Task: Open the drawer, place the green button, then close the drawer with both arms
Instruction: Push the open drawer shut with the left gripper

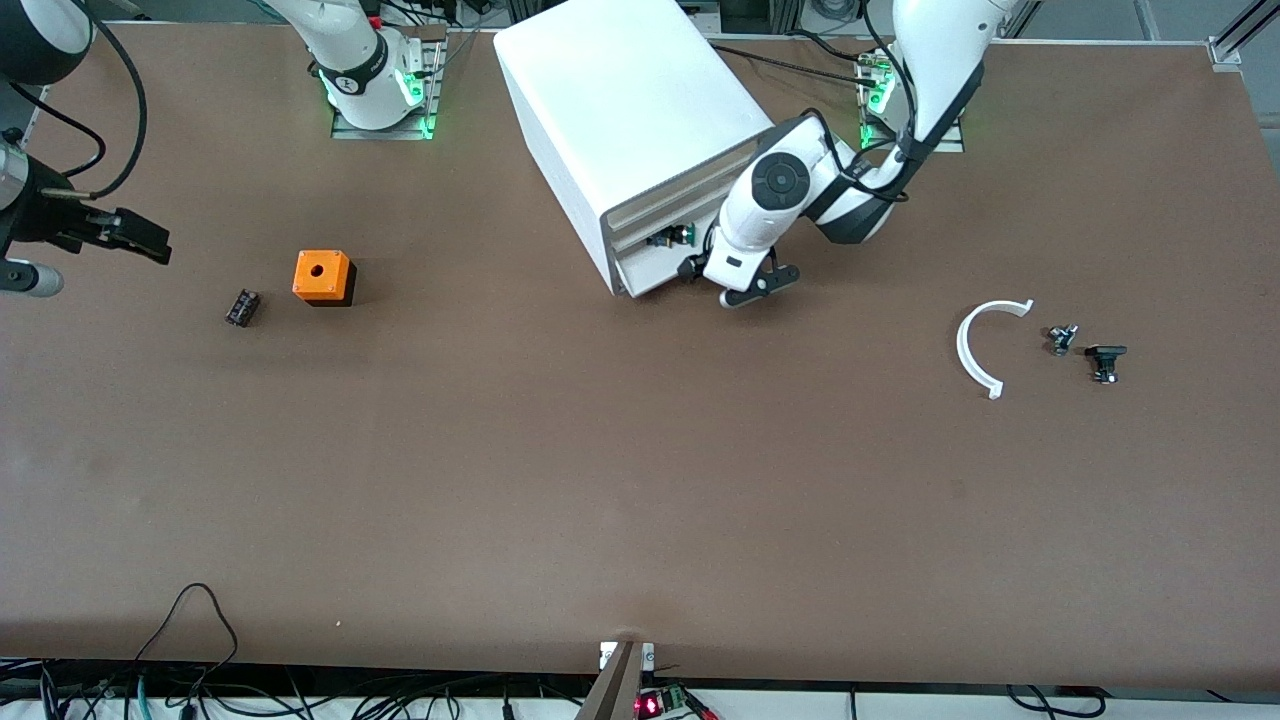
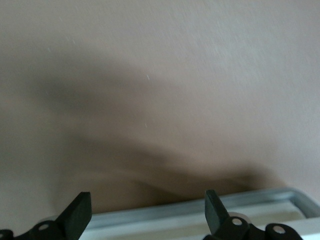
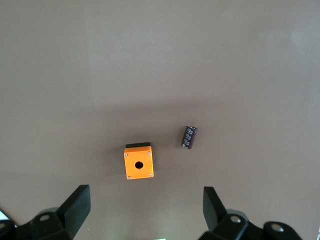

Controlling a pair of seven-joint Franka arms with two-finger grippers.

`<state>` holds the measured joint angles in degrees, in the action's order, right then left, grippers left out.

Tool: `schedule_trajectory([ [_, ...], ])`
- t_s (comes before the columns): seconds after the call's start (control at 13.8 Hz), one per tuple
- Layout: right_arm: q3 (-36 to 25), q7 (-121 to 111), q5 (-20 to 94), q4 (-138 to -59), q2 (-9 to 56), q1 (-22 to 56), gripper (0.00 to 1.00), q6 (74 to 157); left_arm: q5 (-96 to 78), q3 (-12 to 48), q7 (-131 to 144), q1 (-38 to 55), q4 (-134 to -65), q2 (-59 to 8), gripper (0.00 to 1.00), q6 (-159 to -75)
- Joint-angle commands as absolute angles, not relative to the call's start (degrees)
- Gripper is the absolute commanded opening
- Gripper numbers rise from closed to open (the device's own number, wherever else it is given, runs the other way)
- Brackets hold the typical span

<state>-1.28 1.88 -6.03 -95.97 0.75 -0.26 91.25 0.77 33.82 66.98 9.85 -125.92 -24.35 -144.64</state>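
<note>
Wide bare table [image 1: 620, 480] lying nearest the camera. Left gripper [image 1: 757, 288] sitting at the drawer [image 1: 655, 262] front lip, fingers spread wide, empty. Green-capped button [image 1: 684, 234] resting inside the partly open drawer. Right gripper [image 3: 145, 210] waiting, wide open, over the orange cube [image 1: 323, 277].

left gripper [image 2: 146, 212]: fingers [image 2: 79, 214] spread wide apart, nothing between them | drawer [image 2: 260, 200]: pale rim with a rounded corner, just beneath the fingertips | table [image 2: 165, 75]: bare brown surface crossed by a dark blurred shadow
</note>
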Motion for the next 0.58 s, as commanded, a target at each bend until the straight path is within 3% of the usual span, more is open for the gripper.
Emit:
schedule_trajectory([
  [0.0, -2.1, -0.4, -4.3, -98.5, -1.1, -0.1, 1.00, 93.1, 1.8, 35.2, 67.8, 9.6, -127.2, -22.4, 1.00, -141.7],
  [0.29, -2.3, -0.4, -4.2, -108.0, -7.7, -0.1, 1.00, 98.6, 1.8, 35.3, 67.6, 9.3, -126.9, -22.3, 1.00, -140.5],
  [0.51, -2.3, -0.1, -3.0, -108.0, -7.7, -0.1, 1.00, 98.4, 2.6, 35.1, 67.3, 6.5, -124.6, -19.8, 1.00, -140.9],
])
